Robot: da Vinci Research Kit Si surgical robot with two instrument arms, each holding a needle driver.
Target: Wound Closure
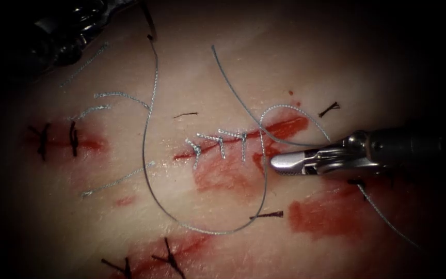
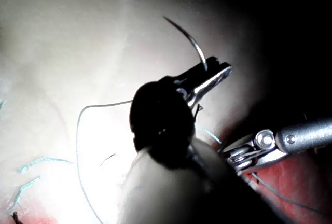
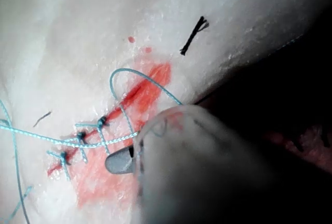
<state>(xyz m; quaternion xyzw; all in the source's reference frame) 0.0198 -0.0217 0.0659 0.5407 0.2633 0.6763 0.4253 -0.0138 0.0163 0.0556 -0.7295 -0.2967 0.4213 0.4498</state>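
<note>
My left tool (image 1: pixel 122 6) (image 2: pixel 220 69) hovers at the far upper left, jaws shut on the curved needle (image 2: pixel 189 37) (image 1: pixel 149 23) near its tail end. The needle is out of the tissue (image 1: pixel 223 72), point in the air. Its thread (image 1: pixel 145 155) hangs down left of the cut, loops below it and rises to the last stitch (image 1: pixel 262 135). The cut (image 1: pixel 285 126) (image 3: pixel 150 81) carries three stitches (image 1: pixel 218 140) (image 3: pixel 80 138) on its left part. My right tool (image 1: pixel 284 163) (image 3: pixel 120 163) lies just below the cut's right part, jaws together. Thread (image 1: pixel 285 137) runs to it; whether it is pinched is unclear.
Red fluid (image 1: pixel 223 178) stains the tissue below the cut and lower right (image 1: pixel 326 212). Dark old stitches sit at left (image 1: pixel 72 138) and near the bottom (image 1: pixel 169 257). Cut thread ends (image 1: pixel 329 109) (image 1: pixel 267 214) and pale thread pieces (image 1: pixel 117 181) lie around.
</note>
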